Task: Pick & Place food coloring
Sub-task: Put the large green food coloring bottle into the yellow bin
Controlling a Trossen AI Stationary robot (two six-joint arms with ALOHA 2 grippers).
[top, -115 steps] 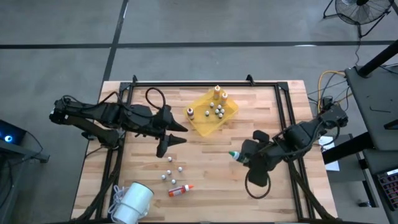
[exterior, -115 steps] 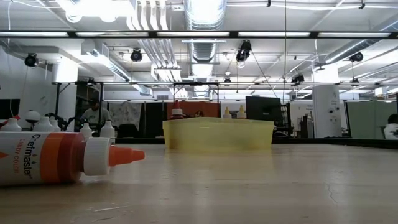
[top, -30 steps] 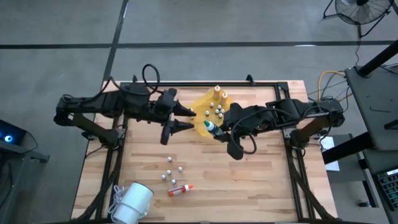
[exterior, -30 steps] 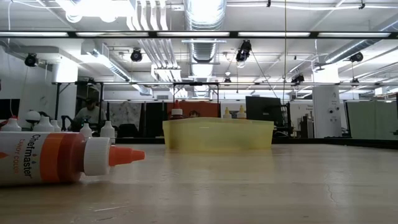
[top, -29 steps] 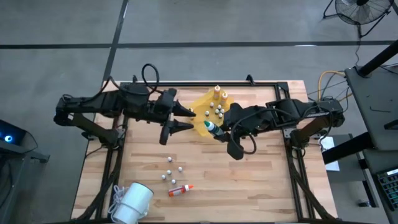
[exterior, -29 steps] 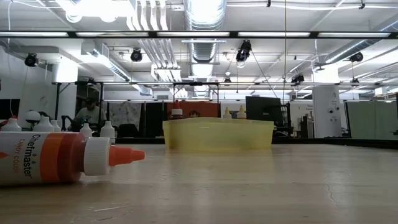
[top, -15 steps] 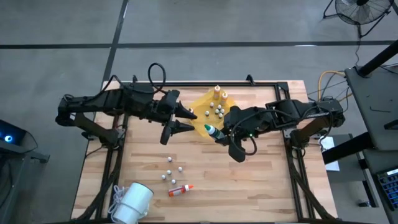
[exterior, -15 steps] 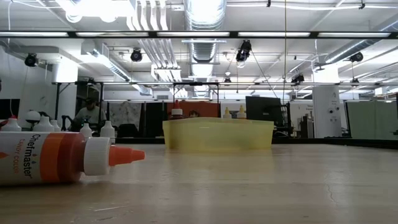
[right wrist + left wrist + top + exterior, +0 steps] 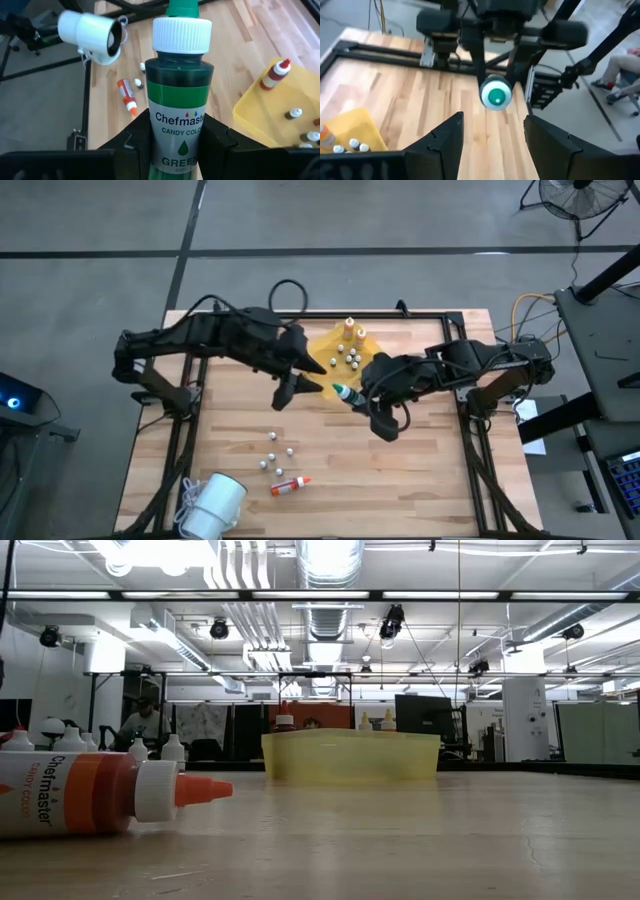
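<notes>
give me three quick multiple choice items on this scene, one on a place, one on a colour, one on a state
1. Where does the orange bottle lie?
A. in the yellow tray
B. on the table near the white cup
C. in the left pincer

2. What colour is the bottle in the right pincer?
A. green
B. red
C. blue

3. How is the left pincer?
A. shut on a bottle
B. open, empty
C. out of view

Key: 1 B, it lies beside the white cup; 2 A, the green bottle has green lettering; 3 B, its fingers are apart with nothing between them.

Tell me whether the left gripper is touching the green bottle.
Apart. In the left wrist view the left gripper stands open, and the green bottle, held by the right gripper, floats beyond its fingers with bare table between.
</notes>
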